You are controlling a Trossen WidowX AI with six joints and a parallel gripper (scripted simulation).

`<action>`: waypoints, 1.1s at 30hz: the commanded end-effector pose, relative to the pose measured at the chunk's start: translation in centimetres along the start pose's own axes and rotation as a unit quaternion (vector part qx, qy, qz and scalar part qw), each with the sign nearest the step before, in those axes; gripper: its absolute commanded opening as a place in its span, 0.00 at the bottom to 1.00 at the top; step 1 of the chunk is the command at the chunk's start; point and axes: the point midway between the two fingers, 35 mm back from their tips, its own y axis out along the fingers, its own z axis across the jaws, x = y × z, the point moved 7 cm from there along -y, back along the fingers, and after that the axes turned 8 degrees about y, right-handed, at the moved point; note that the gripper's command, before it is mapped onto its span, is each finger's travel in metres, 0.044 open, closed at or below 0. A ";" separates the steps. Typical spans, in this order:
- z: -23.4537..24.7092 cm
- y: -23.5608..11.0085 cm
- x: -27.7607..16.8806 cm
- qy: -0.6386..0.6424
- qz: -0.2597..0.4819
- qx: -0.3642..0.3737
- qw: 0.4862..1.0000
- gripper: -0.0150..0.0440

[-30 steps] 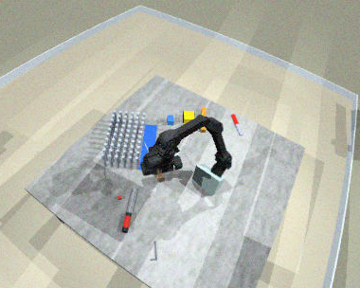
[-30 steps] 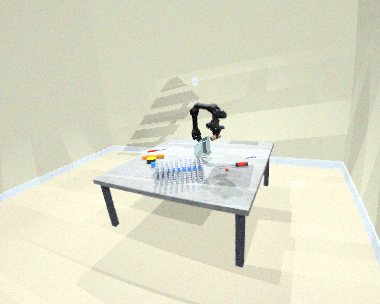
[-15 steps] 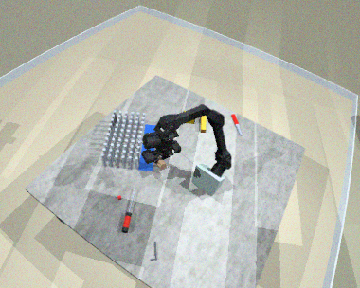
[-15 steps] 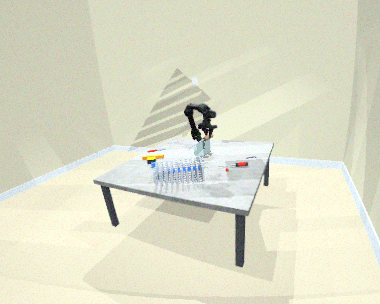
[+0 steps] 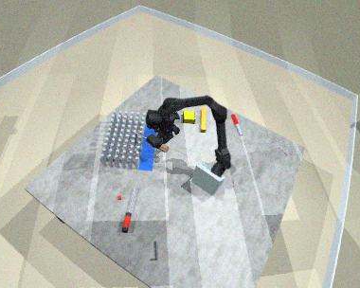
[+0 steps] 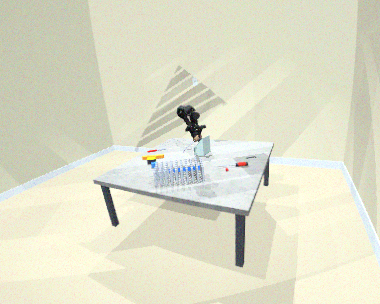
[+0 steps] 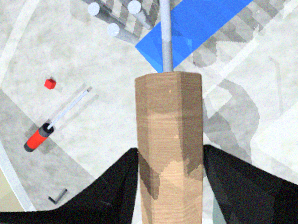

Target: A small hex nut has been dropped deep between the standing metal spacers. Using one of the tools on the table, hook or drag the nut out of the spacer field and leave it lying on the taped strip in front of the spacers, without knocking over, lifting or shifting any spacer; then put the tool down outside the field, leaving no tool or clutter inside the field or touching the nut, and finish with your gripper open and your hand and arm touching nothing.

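My gripper (image 5: 165,141) (image 6: 197,134) (image 7: 170,152) is shut on the wooden handle (image 5: 163,148) (image 7: 170,115) of a tool. Its thin metal rod (image 7: 166,40) runs away from the fingers and crosses over the blue taped strip (image 5: 146,163) (image 7: 200,25) in the wrist view; its far end is out of that view. The standing metal spacers (image 5: 123,139) (image 6: 178,175) (image 7: 114,30) are in upright rows beside the strip. The gripper is above the table, by the strip's side away from the spacers. I cannot make out the hex nut in any view.
A red-handled screwdriver (image 5: 126,223) (image 6: 242,164) (image 7: 37,140), red cube (image 5: 119,197) (image 7: 50,84) and hex key (image 5: 154,251) (image 7: 58,196) lie to one side. A yellow block (image 5: 189,117), orange bar (image 5: 204,119) and red-and-white tool (image 5: 237,124) lie opposite. A grey-green panel (image 5: 207,180) stands by the arm's base.
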 end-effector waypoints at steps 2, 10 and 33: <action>-2.8 -0.4 2.2 -0.044 0.009 0.018 0.999 0.25; -7.6 -0.5 5.2 -0.113 0.016 0.041 0.993 0.25; -22.6 -0.2 9.1 -0.299 -0.008 0.084 0.950 0.25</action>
